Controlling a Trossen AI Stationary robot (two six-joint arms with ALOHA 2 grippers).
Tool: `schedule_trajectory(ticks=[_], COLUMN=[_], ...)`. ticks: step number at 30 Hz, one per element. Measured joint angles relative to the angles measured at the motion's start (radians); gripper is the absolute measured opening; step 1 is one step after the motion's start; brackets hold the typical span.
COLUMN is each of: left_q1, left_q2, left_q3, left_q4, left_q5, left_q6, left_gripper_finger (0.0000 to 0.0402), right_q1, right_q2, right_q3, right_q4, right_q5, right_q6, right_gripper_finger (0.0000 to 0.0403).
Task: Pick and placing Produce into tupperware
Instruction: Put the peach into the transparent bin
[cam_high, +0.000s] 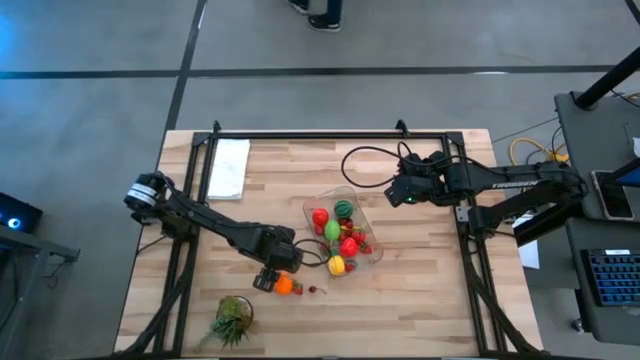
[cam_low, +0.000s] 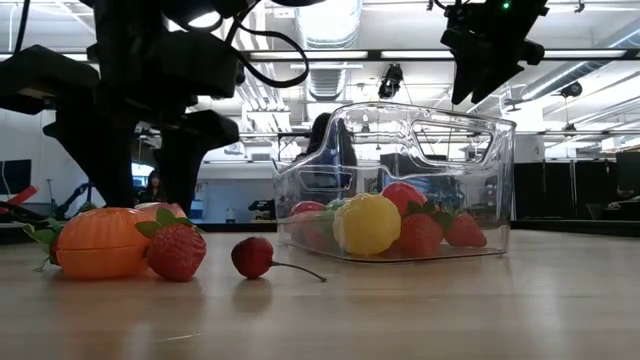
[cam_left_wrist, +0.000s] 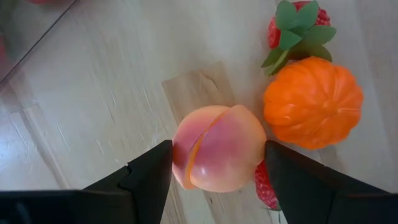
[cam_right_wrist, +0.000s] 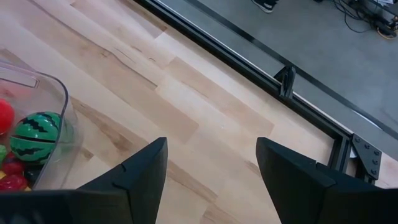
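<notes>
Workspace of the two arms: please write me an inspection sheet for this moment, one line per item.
Surface: wooden table, dry, unmarked.
Job's things: clear tupperware partly filled with produce; peach, orange piece, strawberry and cherry outside it.
Clutter: white sheet; leafy tuft.
Grippers: left gripper fingers either side of the peach; right gripper open, empty, above the table beside the tupperware.
Cables: black cable loops hanging from the arms above the table.
Surroundings: person's shoes beyond the table.
</notes>
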Motion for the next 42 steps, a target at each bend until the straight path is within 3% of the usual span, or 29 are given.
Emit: schedule_trajectory(ticks=[11,17,25,32,42], left_q1=[0.002,0.003,0.005,0.007,0.007], left_q2=[0.0,0.002,0.002,0.006,0.007], left_q3=[-0.015,-0.018,-0.024,-0.026,-0.031], left_q4=[0.01,0.009,0.021,0.031,0.034], left_q5=[-0.024,-0.135,-0.15,-0.211,-0.214], left_q6=[0.046,0.05,0.044,0.027,0.015], left_gripper_finger=[0.0233,0.0233,0.0233,0.0251,0.0276], right_q1=[0.0,0.0,0.0,0.0,0.0], right_q2=[0.0,0.0,0.0,0.0,0.0], right_q3=[0.0,0.0,0.0,0.0,0.0], right_q4=[0.001,0.001,0.001,0.001,0.001], right_q5=[0.0,0.0,0.0,0.0,-0.019], right_q6=[0.0,0.0,0.0,0.0,0.001], right_gripper_finger=[0.0237,0.0237,0.0237,0.0237,0.0237])
